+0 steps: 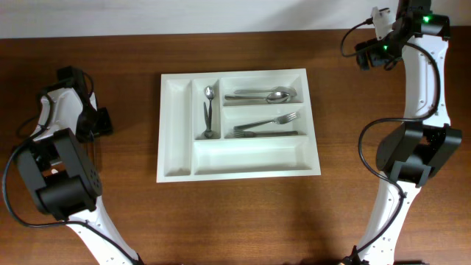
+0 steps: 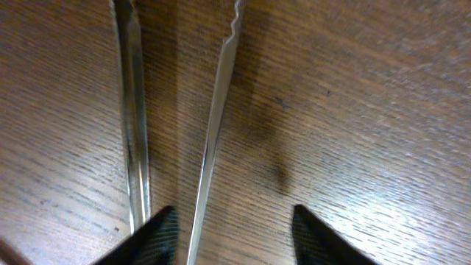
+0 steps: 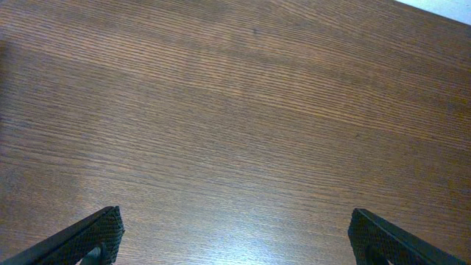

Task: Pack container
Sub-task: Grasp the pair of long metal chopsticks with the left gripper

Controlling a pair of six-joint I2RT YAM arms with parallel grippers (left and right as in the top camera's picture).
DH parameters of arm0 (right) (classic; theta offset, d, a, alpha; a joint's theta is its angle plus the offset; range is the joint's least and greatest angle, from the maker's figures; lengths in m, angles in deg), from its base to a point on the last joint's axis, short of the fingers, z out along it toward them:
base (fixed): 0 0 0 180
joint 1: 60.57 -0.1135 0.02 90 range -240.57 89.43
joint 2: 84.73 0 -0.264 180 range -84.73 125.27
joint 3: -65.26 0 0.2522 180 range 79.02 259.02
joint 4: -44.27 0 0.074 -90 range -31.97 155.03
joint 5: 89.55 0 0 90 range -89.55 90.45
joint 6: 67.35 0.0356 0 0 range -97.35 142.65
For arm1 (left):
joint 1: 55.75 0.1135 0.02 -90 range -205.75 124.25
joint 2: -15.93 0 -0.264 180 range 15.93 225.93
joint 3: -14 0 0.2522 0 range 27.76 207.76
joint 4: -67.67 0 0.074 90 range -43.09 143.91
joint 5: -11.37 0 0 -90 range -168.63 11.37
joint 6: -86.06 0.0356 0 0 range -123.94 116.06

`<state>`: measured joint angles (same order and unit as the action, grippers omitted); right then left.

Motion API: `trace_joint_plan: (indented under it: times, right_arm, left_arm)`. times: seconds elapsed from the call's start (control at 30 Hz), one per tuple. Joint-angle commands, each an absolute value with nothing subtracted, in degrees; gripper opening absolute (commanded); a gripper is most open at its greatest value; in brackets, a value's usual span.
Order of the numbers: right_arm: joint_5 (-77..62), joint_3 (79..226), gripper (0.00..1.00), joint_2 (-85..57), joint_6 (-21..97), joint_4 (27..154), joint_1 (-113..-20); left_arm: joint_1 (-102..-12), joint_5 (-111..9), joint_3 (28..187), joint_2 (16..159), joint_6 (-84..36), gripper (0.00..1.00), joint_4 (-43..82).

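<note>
The container point(image 1: 250, 156) lies flat at the centre of the overhead frame, on a brown wood-grain counter point(image 1: 243, 221) with fine, straight grain. It is a white, smooth plastic tray, rectangular, with rounded inner corners and thin dividing walls.

The second narrow upright compartment from the left holds small teaspoons point(image 1: 208, 110) of polished metal. The top long compartment holds larger spoons point(image 1: 265, 95), bowls to the right. The middle long compartment holds forks point(image 1: 268, 124), tines toward the right.

A pale strip of wall point(image 1: 184, 15) runs along the top edge of the overhead frame.

The left end effector point(image 2: 232, 235) is open. Its two dark fingers point(image 2: 158, 235) stand apart at the bottom of the left wrist frame, low over the counter. Two slim, shiny blades lie on the wood there. The left-hand blade point(image 2: 132, 110) runs down to the left finger. The right-hand blade point(image 2: 217, 125), notched near its top, runs down between the fingers. They are probably table knives, but the view is blurred and shows only part of each.

The right end effector point(image 3: 239, 239) is also open. Its black, textured fingers point(image 3: 81, 239) sit in the lower corners of the right wrist frame over bare wood.
</note>
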<state>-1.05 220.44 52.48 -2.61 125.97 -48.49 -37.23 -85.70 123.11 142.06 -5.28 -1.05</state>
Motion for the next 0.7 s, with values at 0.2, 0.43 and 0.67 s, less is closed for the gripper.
trace_joint_plan:
  times: [0.2, 0.43, 0.67]
  right_arm:
    - [-1.20, 220.95, 0.99, 50.97, -1.89, 125.99, -48.17]
    - [-1.18, 220.95, 0.99, 50.97, -1.89, 125.99, -48.17]
    - [-1.20, 220.95, 0.99, 50.97, -1.89, 125.99, -48.17]
  left_arm:
    - [-36.72, -86.00, 117.30, 142.73, -3.60, 0.06, 2.55]
    - [-37.18, -84.45, 120.99, 142.56, -3.62, 0.02, -0.83]
    - [-42.04, -76.43, 137.30, 142.56, -3.73, 0.02, -10.12]
